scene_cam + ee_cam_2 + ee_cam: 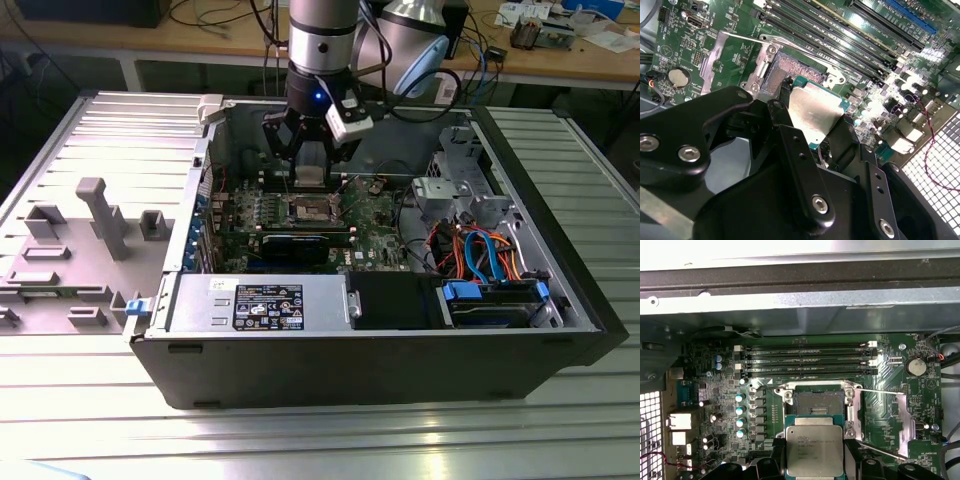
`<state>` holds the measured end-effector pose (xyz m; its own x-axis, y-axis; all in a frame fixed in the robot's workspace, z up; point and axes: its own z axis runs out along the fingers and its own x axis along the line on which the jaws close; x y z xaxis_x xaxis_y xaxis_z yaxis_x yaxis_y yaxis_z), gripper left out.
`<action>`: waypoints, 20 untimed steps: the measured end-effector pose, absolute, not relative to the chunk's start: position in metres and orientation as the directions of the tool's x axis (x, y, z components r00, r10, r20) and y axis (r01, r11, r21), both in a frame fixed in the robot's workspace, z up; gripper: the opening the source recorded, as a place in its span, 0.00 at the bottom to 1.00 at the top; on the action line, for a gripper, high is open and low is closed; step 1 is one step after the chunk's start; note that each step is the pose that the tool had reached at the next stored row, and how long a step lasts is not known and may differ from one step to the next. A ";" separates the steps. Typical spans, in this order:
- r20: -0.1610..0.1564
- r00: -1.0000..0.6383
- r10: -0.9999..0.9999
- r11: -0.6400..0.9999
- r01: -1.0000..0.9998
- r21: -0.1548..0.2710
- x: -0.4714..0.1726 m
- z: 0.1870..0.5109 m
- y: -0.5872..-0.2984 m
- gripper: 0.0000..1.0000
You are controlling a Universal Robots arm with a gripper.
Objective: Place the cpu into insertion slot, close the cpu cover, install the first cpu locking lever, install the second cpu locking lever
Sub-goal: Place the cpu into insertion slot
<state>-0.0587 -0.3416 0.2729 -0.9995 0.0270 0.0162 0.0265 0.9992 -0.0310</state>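
Pinching the cpu [814, 450], a small flat square chip with a silvery-grey metal top, by two opposite edges, the black gripper [310, 165] hangs inside the open black computer case [350, 370]. The case lies on its side on the ribbed metal table [500, 430].

The chip is held clear of the green circuit board [880, 375], close to the insertion slot [819, 402] but not in it. This small square socket, with a shiny metal rim, has its dark pin field lying bare. The cpu cover [905, 415], a thin silvery metal frame, is swung open just beside the slot. Two thin wire locking levers [880, 390] are unlatched and angle away from it.

The main risk, as I judge it, is the chip meeting the socket off-square or slightly rotated. Any offset between its corners and the rim would make it ride up on one edge and press on the fine contacts, which bend easily. A tilt in the grasp would do the same, and the second wrist view does not settle whether the chip sits level.

One lever runs near a gripper finger [852, 460], so a descent there could snag it. A weak hold on such thin edges could also let the chip slip and fall onto the pins.
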 end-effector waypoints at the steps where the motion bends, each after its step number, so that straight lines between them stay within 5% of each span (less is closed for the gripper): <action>1: 0.016 -1.000 0.027 0.999 0.027 -0.031 -0.059 0.273 -0.342 0.55; 20: 0.016 -1.000 0.027 0.999 0.027 -0.042 -0.061 0.271 -0.342 0.55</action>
